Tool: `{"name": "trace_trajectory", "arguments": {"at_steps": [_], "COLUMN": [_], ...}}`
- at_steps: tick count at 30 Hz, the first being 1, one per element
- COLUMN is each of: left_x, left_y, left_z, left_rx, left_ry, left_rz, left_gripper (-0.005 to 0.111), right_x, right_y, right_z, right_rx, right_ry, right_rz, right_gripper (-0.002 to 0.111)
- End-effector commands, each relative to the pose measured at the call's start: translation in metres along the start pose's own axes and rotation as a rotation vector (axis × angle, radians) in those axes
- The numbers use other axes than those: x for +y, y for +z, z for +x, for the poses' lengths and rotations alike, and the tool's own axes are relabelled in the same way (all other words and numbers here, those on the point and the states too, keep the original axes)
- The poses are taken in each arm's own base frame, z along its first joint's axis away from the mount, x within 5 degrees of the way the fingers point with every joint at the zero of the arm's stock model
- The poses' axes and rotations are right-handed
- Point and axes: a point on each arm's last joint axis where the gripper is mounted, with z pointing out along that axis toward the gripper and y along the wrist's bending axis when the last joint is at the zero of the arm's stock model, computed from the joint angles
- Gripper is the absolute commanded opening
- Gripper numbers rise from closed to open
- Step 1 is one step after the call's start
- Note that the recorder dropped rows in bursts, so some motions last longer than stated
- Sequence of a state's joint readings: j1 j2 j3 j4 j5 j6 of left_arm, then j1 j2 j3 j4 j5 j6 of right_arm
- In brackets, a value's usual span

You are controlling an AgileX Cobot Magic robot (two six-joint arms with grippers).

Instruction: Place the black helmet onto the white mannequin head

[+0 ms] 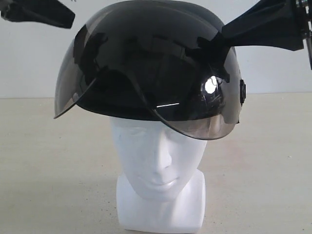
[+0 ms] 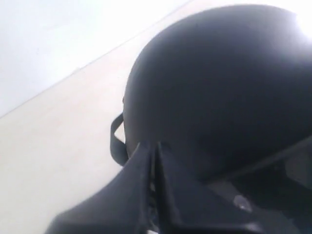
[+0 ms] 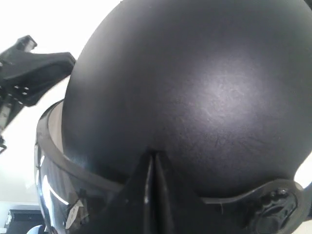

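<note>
Black shell uppermost, the black helmet [image 1: 146,44] sits on top of the white mannequin head [image 1: 161,156], covering the crown and forehead down to the brow. It is far wider than the head and overhangs it on both sides. It sits askew: its smoky visor [image 1: 195,122] dips lower on the right of the exterior view, where its see-through edge crosses the temple. A round black knob [image 1: 242,91] marks the visor's pivot on that side. Through the tinted plastic the right wrist view shows a small pale tag [image 3: 73,214], its print too small to read. A dark strap loop [image 2: 117,139] hangs at the rim in the left wrist view.

Below the helmet the moulded eyes, nose and lips are in plain sight, and the head stands upright on its blocky neck base [image 1: 161,217].

The right gripper [image 1: 226,31] reaches in from the upper right, its tip against the shell. Its fingers [image 3: 139,195] lie pressed together with only a thin seam between them. The left gripper [image 1: 72,19] hangs at the upper left, just beside the shell, and its fingers [image 2: 131,185] are likewise closed together. Whether either one pinches anything thin cannot be told.

All of this stands on a pale beige table [image 1: 48,175] before a white wall [image 1: 29,63].
</note>
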State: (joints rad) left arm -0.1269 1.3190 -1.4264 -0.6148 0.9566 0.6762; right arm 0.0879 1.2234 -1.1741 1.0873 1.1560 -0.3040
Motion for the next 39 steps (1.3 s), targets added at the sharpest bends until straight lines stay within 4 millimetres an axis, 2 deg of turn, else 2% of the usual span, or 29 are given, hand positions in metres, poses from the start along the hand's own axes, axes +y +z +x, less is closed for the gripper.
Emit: {"name": "trace_trajectory", "arguments": {"at_steps": [1, 3, 7, 13, 25, 32, 39], "left_x": [0.003, 0.003, 0.010, 0.010, 0.000, -0.008, -0.012], "left_y": [0.003, 0.011, 0.032, 0.045, 0.044, 0.042, 0.040], "left_z": [-0.022, -0.027, -0.020, -0.013, -0.007, 0.010, 0.019], "left_rx": [-0.087, -0.080, 0.011, 0.063, 0.101, 0.139, 0.149], "left_ry": [-0.035, -0.037, -0.023, -0.011, -0.004, 0.019, 0.003], "left_rz": [0.049, 0.113, 0.178, 0.270, 0.357, 0.367, 0.380], "left_gripper": [0.004, 0.004, 0.004, 0.004, 0.004, 0.004, 0.004], "right_x": [-0.006, -0.006, -0.006, -0.006, -0.007, 0.000, 0.004], "right_y": [0.005, 0.005, 0.005, 0.005, 0.005, -0.002, -0.009], "right_z": [0.011, 0.011, 0.011, 0.011, 0.011, 0.015, 0.020], "right_rx": [0.101, 0.101, 0.101, 0.101, 0.104, 0.090, 0.081], "right_ry": [-0.014, -0.014, -0.014, -0.018, 0.005, -0.025, -0.045], "right_rz": [0.026, 0.026, 0.026, 0.026, 0.039, 0.049, 0.078], "right_gripper": [0.000, 0.000, 0.000, 0.000, 0.000, 0.000, 0.000]}}
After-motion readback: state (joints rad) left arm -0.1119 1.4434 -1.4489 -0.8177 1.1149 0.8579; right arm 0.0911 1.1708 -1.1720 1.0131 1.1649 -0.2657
